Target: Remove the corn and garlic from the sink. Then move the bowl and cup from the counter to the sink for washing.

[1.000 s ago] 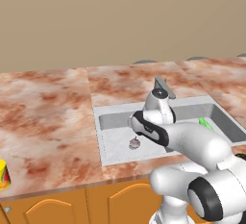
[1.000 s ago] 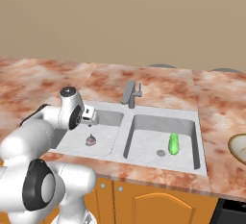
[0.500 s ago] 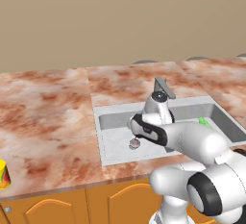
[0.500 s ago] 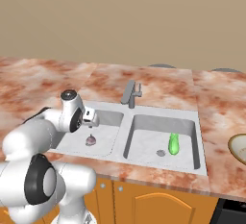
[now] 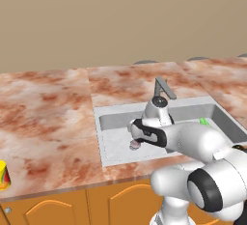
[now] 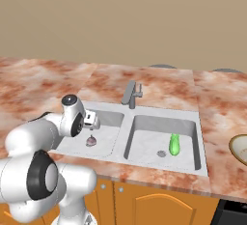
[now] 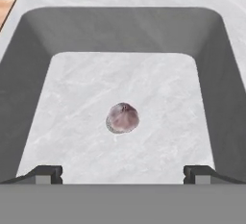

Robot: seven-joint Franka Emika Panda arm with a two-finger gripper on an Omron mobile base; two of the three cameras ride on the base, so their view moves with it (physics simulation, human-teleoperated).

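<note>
- And here we are over the sink [image 6: 164,118], set into the marbled counter [image 5: 43,108] toward its front edge, two grey basins side by side with the angular tap [image 6: 131,93] at the back rim between them.
- The tool [image 7: 123,172] hangs above the left basin, pointing down into it, its two dark fingertips [image 7: 45,173] spread as wide as they go and nothing between them.
- Right there below the spread tips: the garlic [image 7: 122,118], a little greyish-pink bulb sitting on the pale floor of the left basin, about mid-floor, clear of every wall.
- From the right base camera the garlic [image 6: 90,141] lies just under the arm's wrist [image 6: 90,120], with a gap between bulb and tool, no contact.
- From the left base camera the garlic [image 5: 136,145] peeks out just beneath the arm's gripper.
- Over in the right basin, the corn [image 6: 174,144] lies on the floor, bright green, lengthwise front to back, just beside the round drain [image 6: 161,153].
- On the left base camera only a green tip of the corn [image 5: 204,121] shows past the arm.
- The cup [image 5: 4,175], yellow with red and green marks, stands on the counter near its front edge, well to the left of the sink.
- The bowl [image 6: 240,147], pale beige, sits on the counter to the right of the sink, cut off by the frame edge.
</note>
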